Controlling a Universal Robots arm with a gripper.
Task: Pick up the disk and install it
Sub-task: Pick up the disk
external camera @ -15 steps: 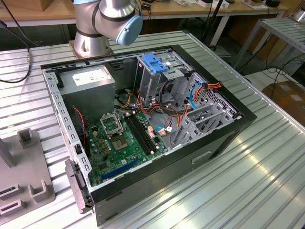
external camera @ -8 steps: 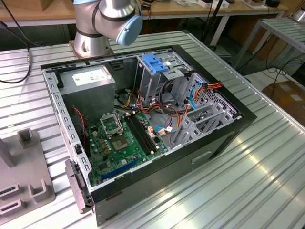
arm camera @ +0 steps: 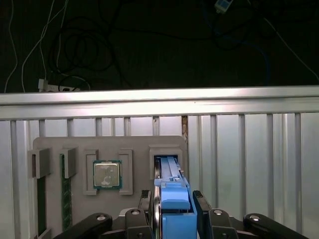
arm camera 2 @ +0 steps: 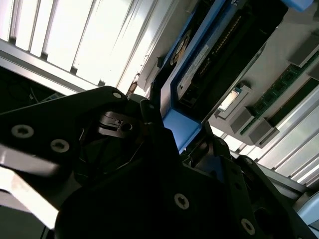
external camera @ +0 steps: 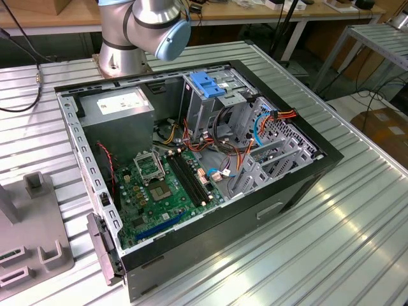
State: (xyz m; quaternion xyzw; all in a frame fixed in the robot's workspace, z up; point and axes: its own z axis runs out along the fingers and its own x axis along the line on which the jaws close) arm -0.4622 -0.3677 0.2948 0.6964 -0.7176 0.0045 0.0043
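In the first wrist view the disk (arm camera: 173, 204) stands on edge in a slot of a grey holder tray (arm camera: 134, 144). Its blue side rail faces the camera. My gripper (arm camera: 172, 211) straddles the rail, with one black finger (arm camera: 145, 206) pressed against each side, shut on the disk. The second wrist view shows the same hold from close up. There the dark disk (arm camera 2: 209, 55) sits in its blue frame between the fingers of the gripper (arm camera 2: 179, 134).
The holder tray also carries a processor chip (arm camera: 107, 175) and memory sticks (arm camera: 65, 199), close to the table's edge rail (arm camera: 159, 102). The exterior view shows the open computer case (external camera: 306, 175) with its motherboard (external camera: 159, 191), a drive cage with a blue tab (external camera: 207, 86), loose cables (external camera: 255, 134) and the arm's base (external camera: 143, 29).
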